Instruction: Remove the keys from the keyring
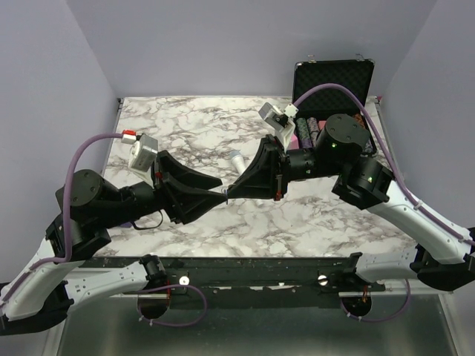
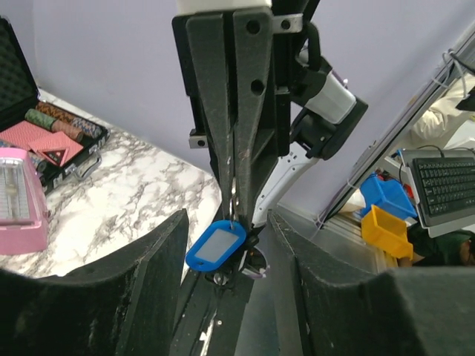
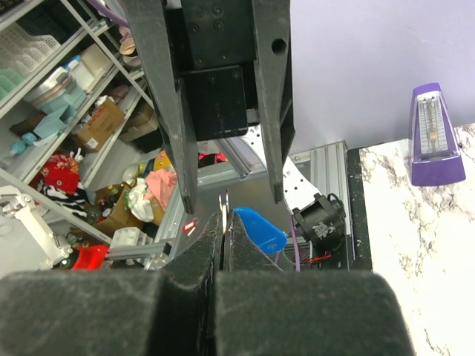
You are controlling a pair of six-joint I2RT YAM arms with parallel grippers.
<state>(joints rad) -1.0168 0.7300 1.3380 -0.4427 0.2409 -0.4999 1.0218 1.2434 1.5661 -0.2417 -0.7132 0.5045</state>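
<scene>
Both grippers meet in mid-air over the table's middle. My right gripper (image 3: 221,239) (image 1: 231,191) is shut on the thin silver keyring (image 3: 223,205), which sticks out edge-on past its fingertips. A bright blue plastic key tag hangs from the ring beside those fingertips. In the left wrist view the blue tag (image 2: 215,246) hangs under the ring (image 2: 233,213). My left gripper (image 2: 228,230) (image 1: 221,195) is open, with one finger on each side of the blue tag and the right gripper's tips, touching neither.
A white-and-grey microphone (image 1: 236,159) lies on the marble table (image 1: 185,126) behind the grippers. An open black case (image 1: 332,80) with chips stands at the back right, with a pink box (image 2: 18,200) beside it. A purple metronome (image 3: 434,137) stands on the table.
</scene>
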